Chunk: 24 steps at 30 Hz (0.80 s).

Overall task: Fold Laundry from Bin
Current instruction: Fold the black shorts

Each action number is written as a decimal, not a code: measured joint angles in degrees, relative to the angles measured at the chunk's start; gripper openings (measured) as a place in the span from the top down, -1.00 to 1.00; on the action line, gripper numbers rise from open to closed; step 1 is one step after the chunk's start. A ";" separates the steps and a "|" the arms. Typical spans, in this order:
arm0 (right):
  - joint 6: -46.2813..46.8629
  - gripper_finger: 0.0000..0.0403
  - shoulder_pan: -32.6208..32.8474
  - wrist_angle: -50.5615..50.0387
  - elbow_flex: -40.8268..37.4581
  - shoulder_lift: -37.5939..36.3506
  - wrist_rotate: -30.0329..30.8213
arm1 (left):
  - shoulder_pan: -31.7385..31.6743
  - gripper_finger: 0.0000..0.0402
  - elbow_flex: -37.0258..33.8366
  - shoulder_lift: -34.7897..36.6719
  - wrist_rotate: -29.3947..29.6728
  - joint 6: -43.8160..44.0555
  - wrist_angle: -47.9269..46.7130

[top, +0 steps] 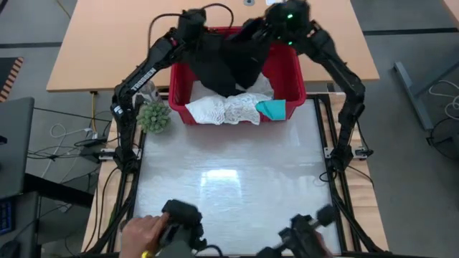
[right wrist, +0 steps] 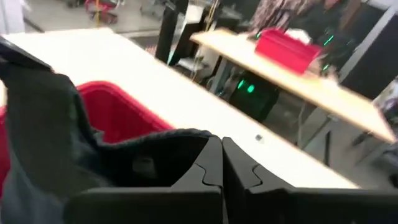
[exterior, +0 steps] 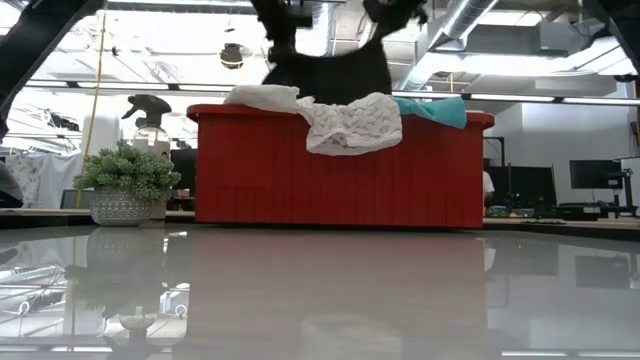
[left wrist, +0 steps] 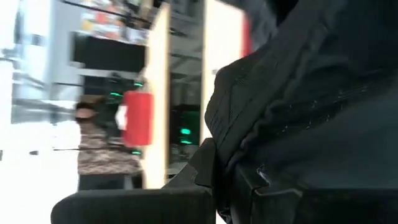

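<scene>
A black garment (top: 228,61) hangs over the red bin (top: 290,79) at the table's far edge, stretched between my two grippers. My left gripper (top: 195,34) is shut on its left end and my right gripper (top: 264,30) is shut on its right end. In the low view the black garment (exterior: 330,72) sags down to the bin's rim (exterior: 250,110). A white lacy garment (top: 226,109) drapes over the near rim. A teal one (top: 272,109) lies beside it at the rim. My left gripper pinches a bunched edge of the black garment (left wrist: 249,140) between its two shut fingers (left wrist: 205,168), coming at it nearly level. The cloth hangs away from the fingers, lifted above the bin. My right gripper pinches the garment's other end (right wrist: 177,146) between its shut fingers (right wrist: 208,168), nearly level. The cloth sags below it toward the bin.
A small green plant in a pot (top: 153,116) stands left of the bin, with a spray bottle (exterior: 150,120) behind it. The glossy white table top (top: 229,186) spreads out in front of the bin. A person's hands (top: 143,231) work handles at the near edge.
</scene>
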<state>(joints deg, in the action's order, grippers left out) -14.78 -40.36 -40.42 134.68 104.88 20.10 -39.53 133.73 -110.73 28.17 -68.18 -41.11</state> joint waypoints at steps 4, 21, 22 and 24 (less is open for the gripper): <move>-0.72 0.91 0.74 0.32 -0.57 -3.09 1.20 | 1.69 1.00 0.00 3.47 0.54 -3.07 4.25; -12.48 0.91 21.45 10.19 0.16 -17.22 1.07 | 19.24 1.00 0.00 13.03 5.45 -5.79 13.46; -13.22 0.91 23.25 11.11 0.16 -17.94 1.08 | 20.74 1.00 0.00 13.62 5.56 -6.27 14.21; -14.88 0.91 27.09 12.66 0.19 -19.20 1.11 | 23.96 1.00 0.00 14.87 5.59 -7.29 15.98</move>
<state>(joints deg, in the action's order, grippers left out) -29.66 -13.26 -27.76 134.87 85.68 21.21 -15.57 133.73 -95.86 33.77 -75.47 -25.13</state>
